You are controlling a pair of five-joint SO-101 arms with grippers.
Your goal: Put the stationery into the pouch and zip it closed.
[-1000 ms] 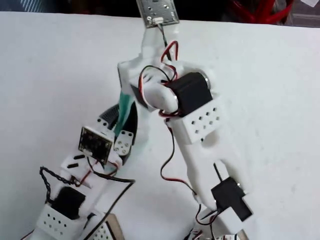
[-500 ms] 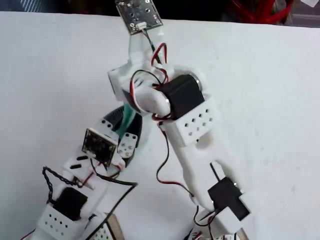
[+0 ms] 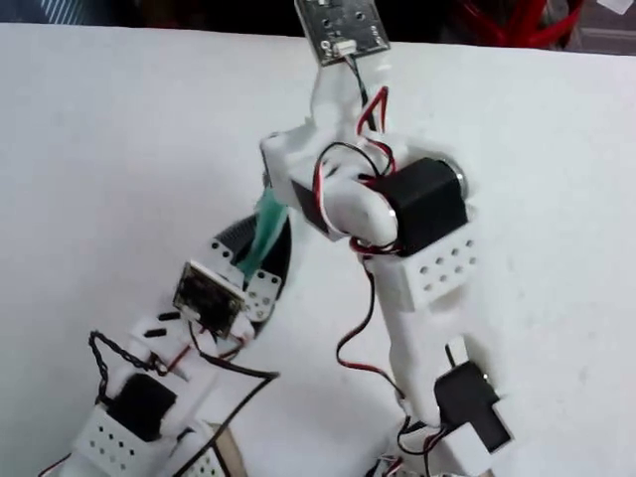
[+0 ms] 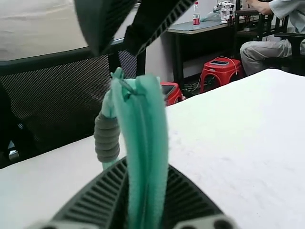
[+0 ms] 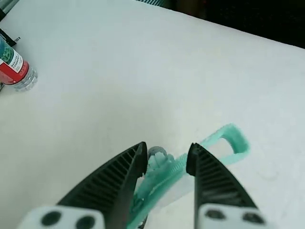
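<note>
Teal pouch [image 3: 264, 227] stands on edge, its long axis running between two arms: left gripper [image 4: 145, 167] clamps one end, while right gripper [image 5: 167, 148], narrowly parted, straddles its zipper edge.

Bright, diffuse overhead illumination across the white table [image 3: 109, 139] in the high view, near washed out; faint, soft-edged shadows close beside the arms [image 3: 417, 298]. Dark band of room beyond the far edge. Green pouch [image 4: 143, 143] evenly lit against dim chair mesh [image 4: 57, 105] in the left wrist view
</note>
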